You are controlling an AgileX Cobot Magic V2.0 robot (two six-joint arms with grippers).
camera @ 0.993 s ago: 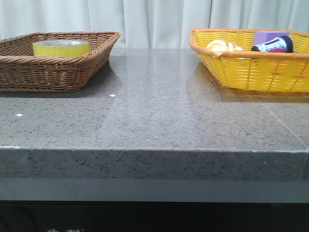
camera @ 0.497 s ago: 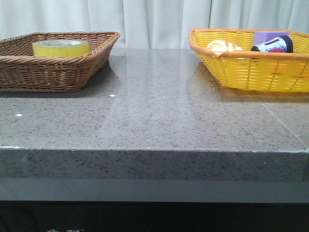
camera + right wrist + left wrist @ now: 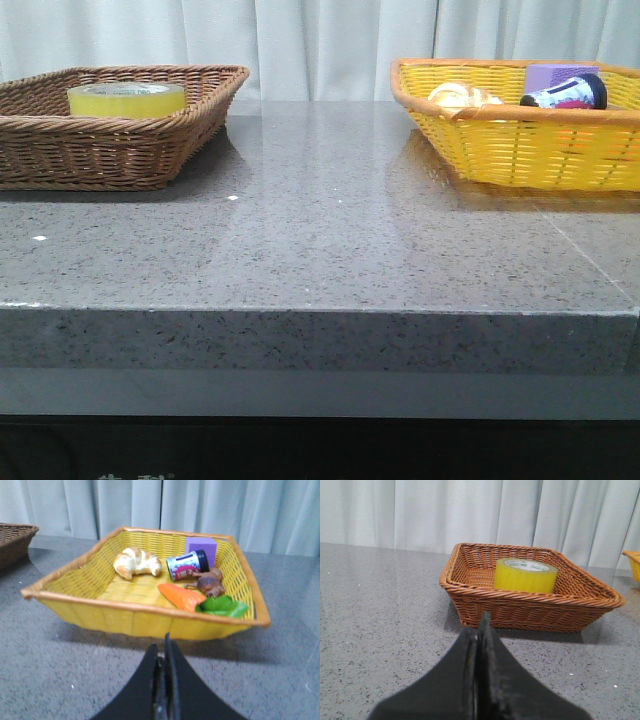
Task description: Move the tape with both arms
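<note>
yellow tape (image 3: 525,574), brown basket (image 3: 530,611), speckled grey table (image 3: 330,240)

A polished, speckled grey stone finish is shown by the table (image 3: 330,250), with faint reflections. The brown basket (image 3: 120,150) is woven of matt wicker; the yellow basket (image 3: 530,150) of smoother, slightly glossy strands. The tape (image 3: 525,574) looks glossy, translucent plastic. Soft cloth forms the curtain (image 3: 320,40).

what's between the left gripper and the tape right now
In the left wrist view, a stretch of bare grey table, then the near wall of the brown wicker basket. The tape sits inside it, beyond the shut left gripper.
</note>
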